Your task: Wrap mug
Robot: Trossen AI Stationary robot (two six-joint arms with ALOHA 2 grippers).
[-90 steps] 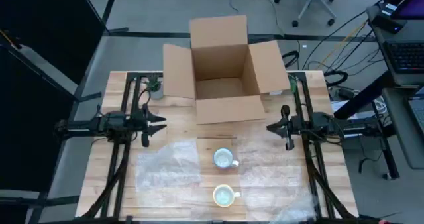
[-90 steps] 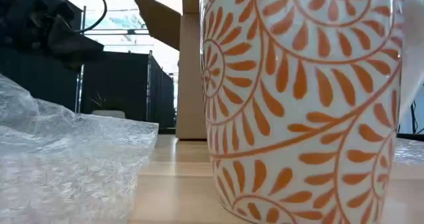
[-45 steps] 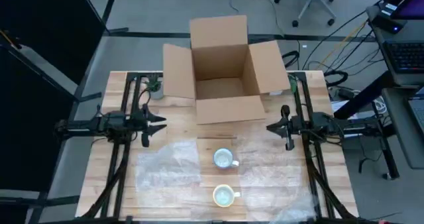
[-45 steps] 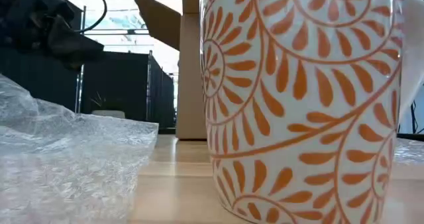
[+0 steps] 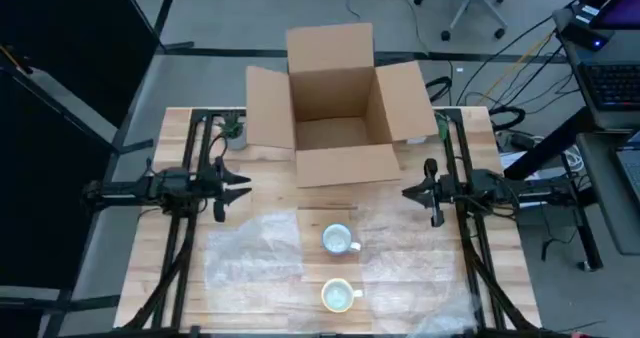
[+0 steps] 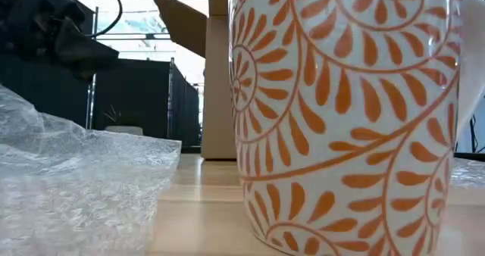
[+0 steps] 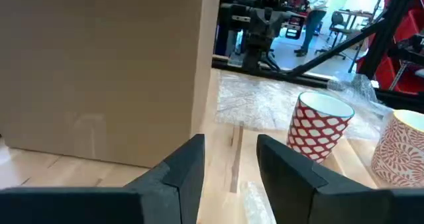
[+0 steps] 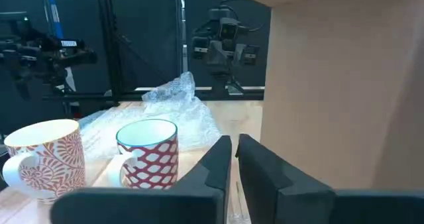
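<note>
Across the middle of the high view lay a pale wooden bench (image 5: 270, 178) of lengthwise planks, with an open cardboard box (image 5: 338, 108) at its upper centre, flaps spread and its brown floor bare. Below the box, crinkled clear bubble wrap (image 5: 250, 250) covered the lower left of the boards, with more of it toward the lower right. Two round mugs stood upright near the lower centre: a red diamond-patterned mug (image 5: 338, 240) with a blue rim, and just below it an orange leaf-scroll mug (image 5: 339, 296), glossy and curved; seen from above, both interiors looked pale and nothing showed inside them. The two mugs stood apart, neither wrapped.

At centre left the left hand (image 5: 240, 187) hung beside the box's left flap, its dark angular fingers a little apart and holding nothing. At centre right the right hand (image 5: 410, 192) mirrored it, fingers nearly together with a narrow slit between, also holding nothing. Bare planks lay between the hands and the mugs, and the bench's lower edge ran just below the orange mug.
</note>
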